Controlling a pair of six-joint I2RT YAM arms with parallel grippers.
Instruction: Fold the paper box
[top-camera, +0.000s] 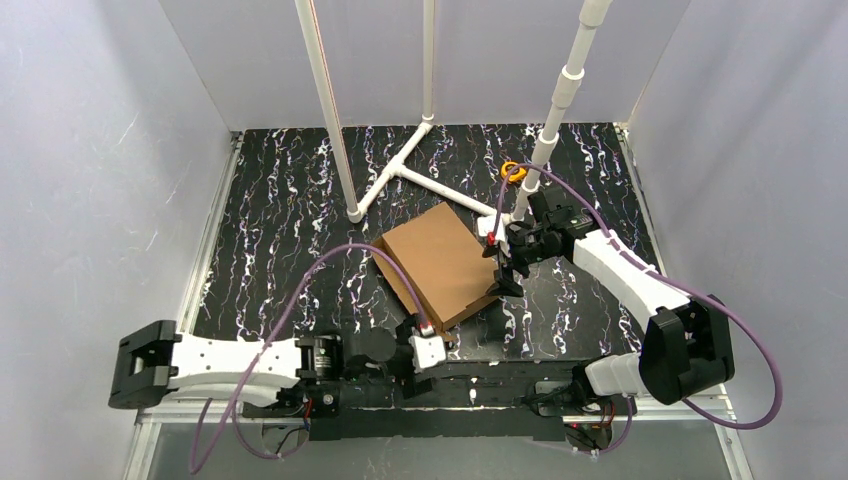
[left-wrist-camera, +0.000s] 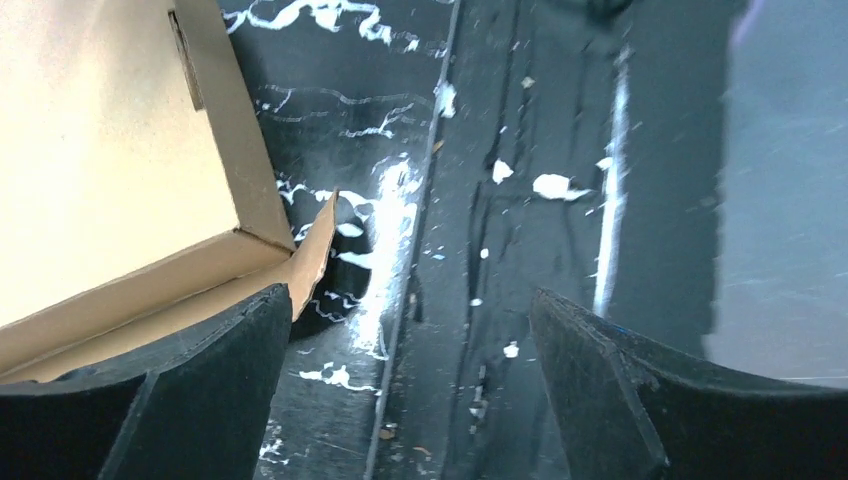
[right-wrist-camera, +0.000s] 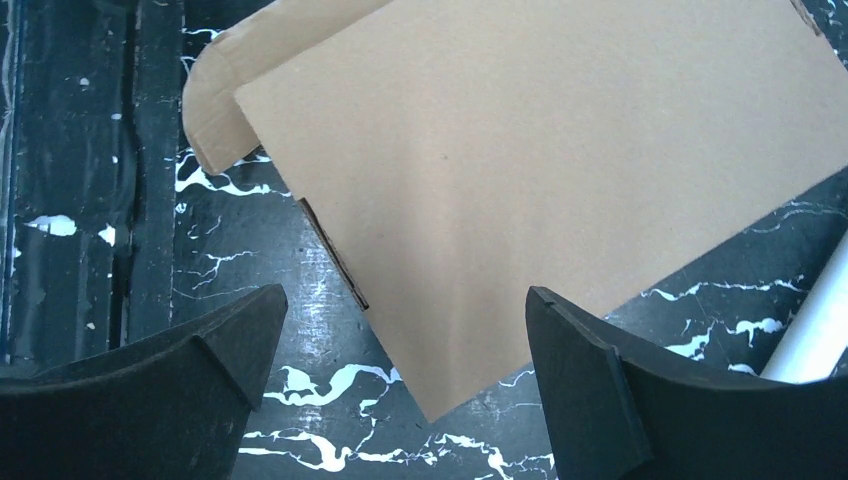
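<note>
Top external view: the paper box (top-camera: 440, 262) lies closed and flat on the black marbled table (top-camera: 280, 230), turned askew; the left gripper (top-camera: 427, 342) sits at its near corner and the right gripper (top-camera: 503, 262) at its right edge, both with jaws apart and clamped on nothing; a white pipe frame (top-camera: 400, 170) stands just behind the box

Left wrist view: the left gripper (left-wrist-camera: 408, 295) is spread wide over bare table; the paper box (left-wrist-camera: 110, 150) is outside the jaws, by the left-hand finger, and whether it touches that finger cannot be told; a small corner flap (left-wrist-camera: 315, 250) pokes out untucked, its cut edge showing corrugated board; closing or sweeping from here would likely crease that flap rather than seat it

Right wrist view: the right gripper (right-wrist-camera: 405, 292) hovers open with a corner of the paper box (right-wrist-camera: 540, 150) below, between the jaws; the lid is plain matte brown, smooth and stiff; a rounded flap (right-wrist-camera: 215, 100) peeks from under it beyond the left-hand finger; with nothing pressing down, the springy lid may lift, and the light box could skid on the table if pushed from one side only
</note>
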